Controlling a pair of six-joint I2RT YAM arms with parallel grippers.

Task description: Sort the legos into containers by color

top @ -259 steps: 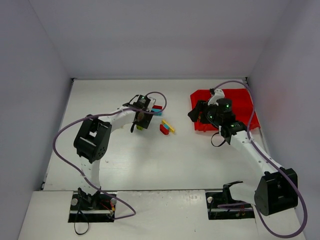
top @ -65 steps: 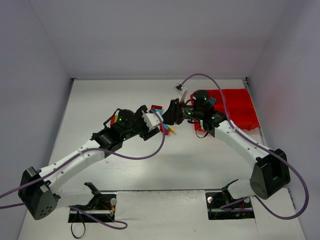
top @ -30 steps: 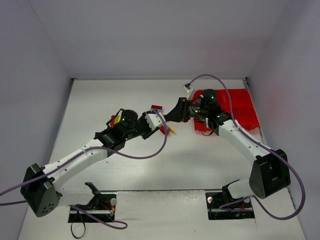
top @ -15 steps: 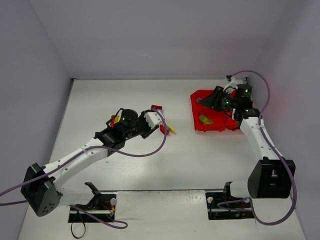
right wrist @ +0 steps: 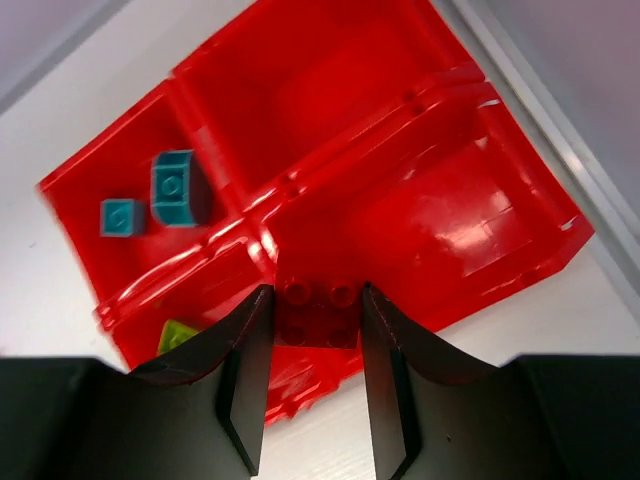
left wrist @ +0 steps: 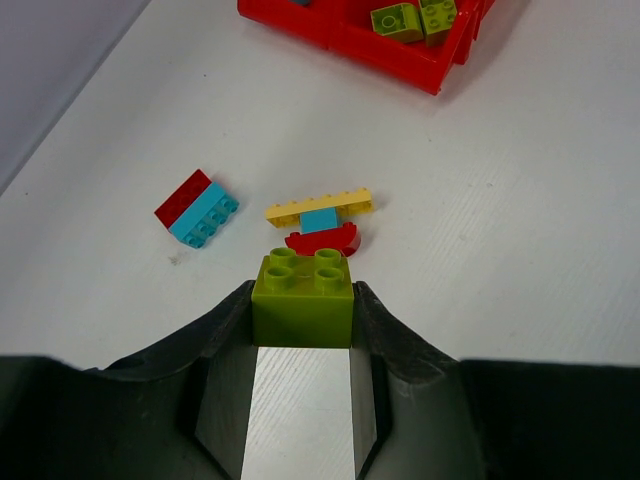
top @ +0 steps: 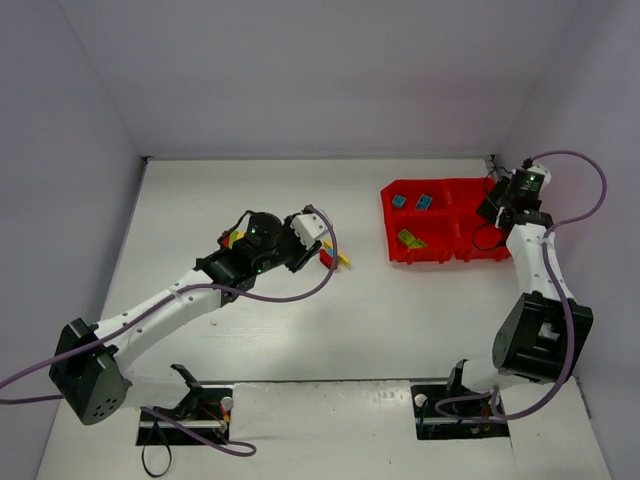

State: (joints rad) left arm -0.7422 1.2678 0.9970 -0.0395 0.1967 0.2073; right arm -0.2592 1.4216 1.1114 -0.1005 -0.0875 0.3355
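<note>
Left hand (left wrist: 302,312) grips green lego (left wrist: 303,285); right hand (right wrist: 316,300) seemingly grips red lego (right wrist: 320,322).

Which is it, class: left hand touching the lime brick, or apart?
Touching: in the left wrist view the left hand clamps the lime brick on both sides.

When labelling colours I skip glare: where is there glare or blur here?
Right wrist view: white glare on the tray floor, slight blur at its left edge; the red brick barely stands out. Left wrist view: the green brick is sharp. Top view: even, soft shadows.
</note>
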